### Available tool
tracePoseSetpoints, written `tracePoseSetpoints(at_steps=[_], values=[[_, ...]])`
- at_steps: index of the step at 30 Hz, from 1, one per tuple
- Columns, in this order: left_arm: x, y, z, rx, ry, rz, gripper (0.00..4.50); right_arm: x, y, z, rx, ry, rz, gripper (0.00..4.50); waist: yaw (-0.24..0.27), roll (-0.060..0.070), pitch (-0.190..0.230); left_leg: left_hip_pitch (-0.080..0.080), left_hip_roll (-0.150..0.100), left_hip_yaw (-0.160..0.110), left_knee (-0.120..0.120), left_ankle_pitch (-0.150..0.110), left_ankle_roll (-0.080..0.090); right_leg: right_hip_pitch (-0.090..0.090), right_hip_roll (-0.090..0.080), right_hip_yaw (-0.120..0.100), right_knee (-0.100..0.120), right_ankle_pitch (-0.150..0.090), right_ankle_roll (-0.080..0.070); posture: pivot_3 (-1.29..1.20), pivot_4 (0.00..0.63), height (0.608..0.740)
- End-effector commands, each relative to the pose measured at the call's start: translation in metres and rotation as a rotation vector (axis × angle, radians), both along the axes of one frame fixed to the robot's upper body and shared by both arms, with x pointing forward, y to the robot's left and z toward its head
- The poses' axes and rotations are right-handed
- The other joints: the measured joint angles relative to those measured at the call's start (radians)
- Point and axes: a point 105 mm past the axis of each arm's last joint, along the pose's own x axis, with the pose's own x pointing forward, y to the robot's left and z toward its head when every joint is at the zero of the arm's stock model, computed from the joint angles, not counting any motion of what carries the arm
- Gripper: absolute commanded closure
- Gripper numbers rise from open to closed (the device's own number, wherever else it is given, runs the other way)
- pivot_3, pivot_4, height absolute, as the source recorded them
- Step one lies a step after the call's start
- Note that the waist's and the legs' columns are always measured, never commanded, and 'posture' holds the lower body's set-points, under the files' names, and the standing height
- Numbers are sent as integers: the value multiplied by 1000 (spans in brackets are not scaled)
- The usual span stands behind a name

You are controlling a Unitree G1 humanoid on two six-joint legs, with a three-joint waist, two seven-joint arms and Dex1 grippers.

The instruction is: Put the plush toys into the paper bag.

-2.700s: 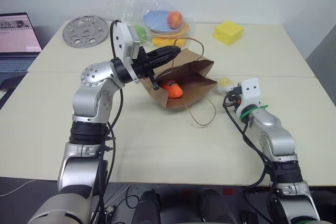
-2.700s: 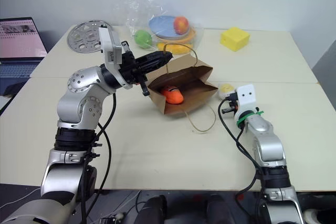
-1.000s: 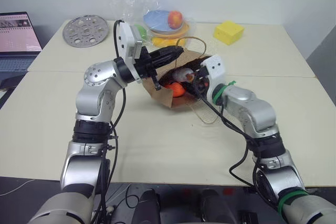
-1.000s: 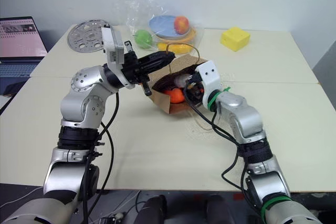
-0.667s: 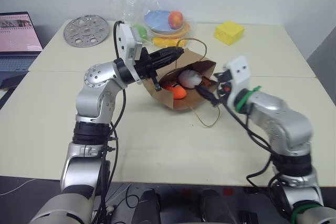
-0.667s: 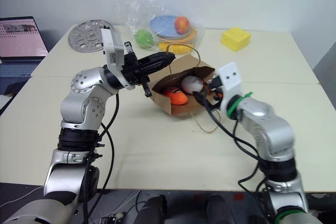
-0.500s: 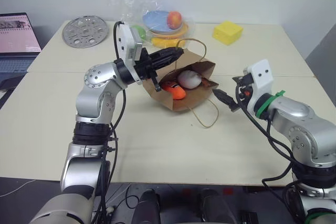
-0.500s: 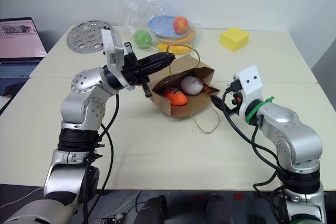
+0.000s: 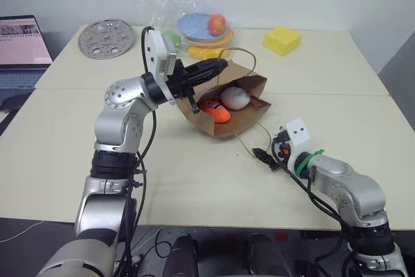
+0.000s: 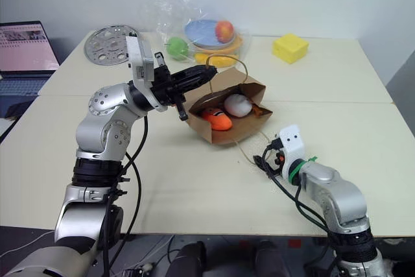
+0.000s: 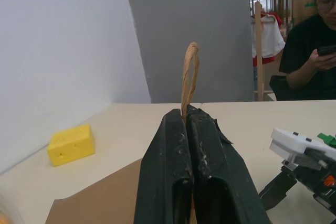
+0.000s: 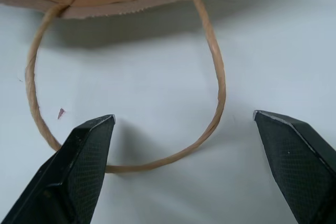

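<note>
Currently: paper bag (image 9: 228,105) tipped on its side on tabletop (image 9: 194,180), mouth open toward the robot and upward, upper rim lifted. Left hand (image 9: 217,65) pressed shut on the upper string handle (image 11: 189,74) at the bag rim; handle loop standing up past the fingertips in left wrist view. Inside the bag: orange toy (image 9: 214,111) lying toward the left, white egg toy (image 9: 235,97) just beside it toward the right, the two near or touching, contact not resolvable. Lower string handle (image 12: 126,103) lying flat on tabletop in front of the bag mouth. Right hand (image 9: 267,159) low over tabletop, close in front of the bag, fingers (image 12: 79,171) spread wide and holding nothing; loop of the lower handle seen between them in right wrist view. Farther back: clear plastic bag (image 9: 188,21) with fruit and blue plate, yellow block (image 9: 282,39), perforated metal disc (image 9: 106,37), laptop (image 9: 23,47) at left edge.
</note>
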Motion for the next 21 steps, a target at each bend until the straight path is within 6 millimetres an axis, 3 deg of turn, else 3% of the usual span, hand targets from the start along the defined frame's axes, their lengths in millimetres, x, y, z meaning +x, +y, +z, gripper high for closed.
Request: tracePoseSetpoints(at_steps=[1,5,13,19,20,21], values=[[-4,2,13,-10,-51,3,4500,2,2,8,20,-36,9,438,0,0,0,0,0,0,0,0,0,0,0,0,0,0,0,0,150,740],[-4,4,12,-11,-48,14,4500,0,0,10,46,-27,19,1601,0,0,0,0,0,0,0,0,0,0,0,0,0,0,0,0,150,740],[-4,5,11,-10,-43,24,4500,3,9,23,118,-53,39,4480,-1,0,0,0,0,0,0,0,0,0,0,0,0,0,0,0,150,740],[-2,8,11,-6,-40,39,4500,2,10,41,155,-94,61,4480,0,0,0,0,0,0,0,0,0,0,0,0,0,0,0,0,150,740],[-2,10,10,-2,-39,45,4500,1,12,54,194,-118,89,4480,-1,0,0,0,0,0,0,0,0,0,0,0,0,0,0,0,150,740],[-2,14,12,3,-35,48,4500,0,14,84,278,-171,136,4480,-1,0,0,0,0,0,0,0,0,0,0,0,0,0,0,0,150,740]])
